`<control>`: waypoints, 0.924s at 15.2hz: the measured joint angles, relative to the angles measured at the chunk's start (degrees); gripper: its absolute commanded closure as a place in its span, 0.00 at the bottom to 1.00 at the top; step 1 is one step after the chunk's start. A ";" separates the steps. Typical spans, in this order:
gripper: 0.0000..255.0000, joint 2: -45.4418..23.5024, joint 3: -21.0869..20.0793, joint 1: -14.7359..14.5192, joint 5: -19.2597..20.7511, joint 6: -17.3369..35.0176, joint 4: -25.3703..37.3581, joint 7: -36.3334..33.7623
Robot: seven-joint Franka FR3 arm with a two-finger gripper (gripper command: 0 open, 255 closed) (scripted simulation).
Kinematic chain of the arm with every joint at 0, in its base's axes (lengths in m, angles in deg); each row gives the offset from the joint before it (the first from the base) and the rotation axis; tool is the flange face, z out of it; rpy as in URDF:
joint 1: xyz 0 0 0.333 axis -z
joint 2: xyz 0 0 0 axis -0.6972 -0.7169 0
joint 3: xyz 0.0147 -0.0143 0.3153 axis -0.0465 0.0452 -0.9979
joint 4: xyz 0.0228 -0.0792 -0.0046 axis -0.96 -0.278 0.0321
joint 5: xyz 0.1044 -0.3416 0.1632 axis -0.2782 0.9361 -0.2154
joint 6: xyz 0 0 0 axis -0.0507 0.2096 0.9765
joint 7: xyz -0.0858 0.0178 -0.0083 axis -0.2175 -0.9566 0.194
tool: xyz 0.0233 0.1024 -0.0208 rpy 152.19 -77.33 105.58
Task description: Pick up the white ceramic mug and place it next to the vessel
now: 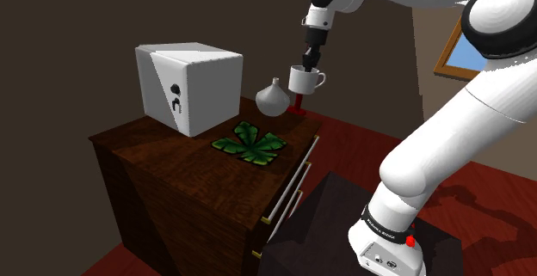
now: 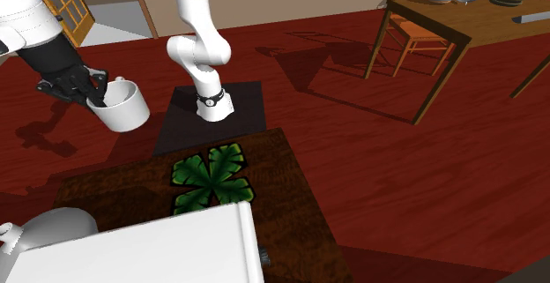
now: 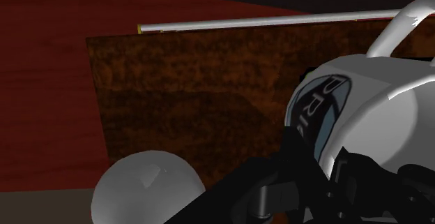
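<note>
Black end effector [image 1: 307, 62] gripped white mug [image 1: 306, 81] by rim; grey-white bulbous vessel [image 1: 272, 99] lay just beside, approx. 8 o'clock in shoulder view.

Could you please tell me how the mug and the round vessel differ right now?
The mug hangs in the hand, lifted off the dresser; the vessel stands on the dresser top. The mug is wide-mouthed with a handle; the vessel is bulbous, narrow-necked and handleless. Both are pale.
</note>
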 measured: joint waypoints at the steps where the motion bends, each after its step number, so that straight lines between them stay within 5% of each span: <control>1: 1.00 0.09 0.05 0.03 0.03 0.79 -0.88 0.09; 14: 1.00 -0.23 0.25 0.14 0.06 10.80 -10.59 0.43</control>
